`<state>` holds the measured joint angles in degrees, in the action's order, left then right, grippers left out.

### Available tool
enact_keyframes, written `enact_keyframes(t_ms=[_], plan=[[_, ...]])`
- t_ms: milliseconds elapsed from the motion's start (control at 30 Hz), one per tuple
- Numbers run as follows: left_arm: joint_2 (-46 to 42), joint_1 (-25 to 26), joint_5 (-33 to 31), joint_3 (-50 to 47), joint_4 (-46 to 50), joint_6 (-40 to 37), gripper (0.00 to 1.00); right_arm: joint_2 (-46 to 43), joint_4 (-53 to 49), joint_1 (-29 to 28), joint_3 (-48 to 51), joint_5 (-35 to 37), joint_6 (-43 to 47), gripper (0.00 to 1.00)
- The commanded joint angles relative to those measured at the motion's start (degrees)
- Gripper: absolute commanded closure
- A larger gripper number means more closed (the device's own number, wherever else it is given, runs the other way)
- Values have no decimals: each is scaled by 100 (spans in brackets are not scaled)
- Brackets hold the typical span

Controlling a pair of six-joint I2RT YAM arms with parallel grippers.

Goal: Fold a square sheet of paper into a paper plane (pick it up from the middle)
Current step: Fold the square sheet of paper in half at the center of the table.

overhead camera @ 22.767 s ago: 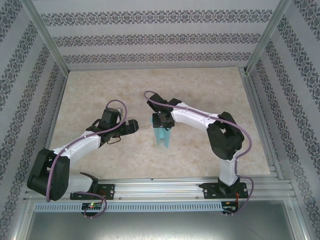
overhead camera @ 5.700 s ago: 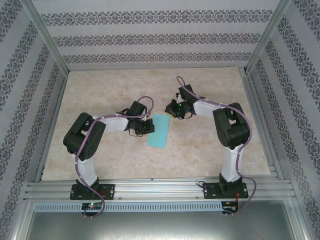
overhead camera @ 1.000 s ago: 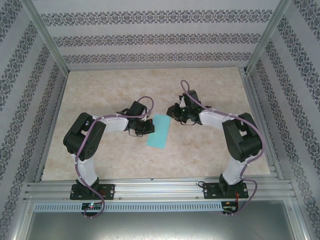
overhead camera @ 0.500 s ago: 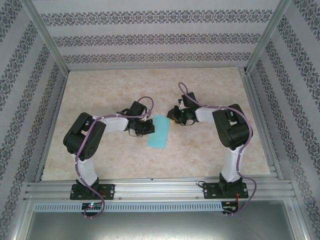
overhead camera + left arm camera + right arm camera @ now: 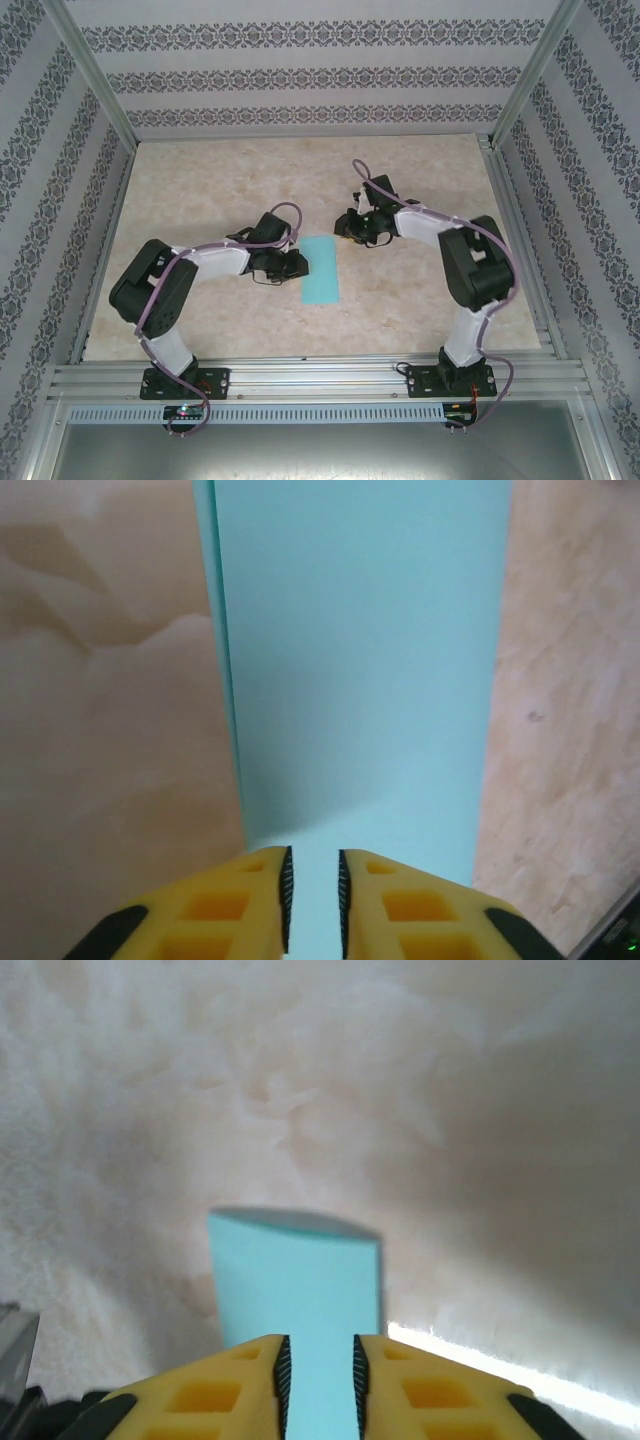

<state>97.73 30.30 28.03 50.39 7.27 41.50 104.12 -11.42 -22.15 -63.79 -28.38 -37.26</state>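
You are looking at the sheet of paper (image 5: 320, 270) lying flat on the table (image 5: 200, 180) between the arms, folded into a narrow teal strip. Your left gripper (image 5: 312, 852) is sitting at its left edge, jaws standing a sliver apart (teal is showing through the gap). Your right gripper (image 5: 318, 1338) is sitting at the strip's far end, jaws likewise slightly parted.

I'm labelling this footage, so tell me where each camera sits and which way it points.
Top external: above and behind the arm bases, looking down at the table; left arm, right arm, left hand and right hand beside the teal paper.
Left wrist: on the left arm, looking past its yellow fingertips onto the paper.
Right wrist: on the right arm, looking past its yellow fingertips along the paper.
Shared: the paper appears in all three.
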Motion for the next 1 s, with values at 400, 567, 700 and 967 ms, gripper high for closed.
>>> enact_keyframes(t_ms=[400,567,700,967], plan=[[-248,-807,1077,-520,-893,528,51,-1133,598,-1080,1624,656,-683,60],[-169,-807,1100,-501,-913,518,49,-1021,755,-1107,1752,535,-743,60],[-71,-798,1122,-432,-939,529,48,-920,819,-1121,1788,479,-774,62],[87,-791,1195,-260,-972,527,48,-740,789,-1133,1861,533,-774,65]])
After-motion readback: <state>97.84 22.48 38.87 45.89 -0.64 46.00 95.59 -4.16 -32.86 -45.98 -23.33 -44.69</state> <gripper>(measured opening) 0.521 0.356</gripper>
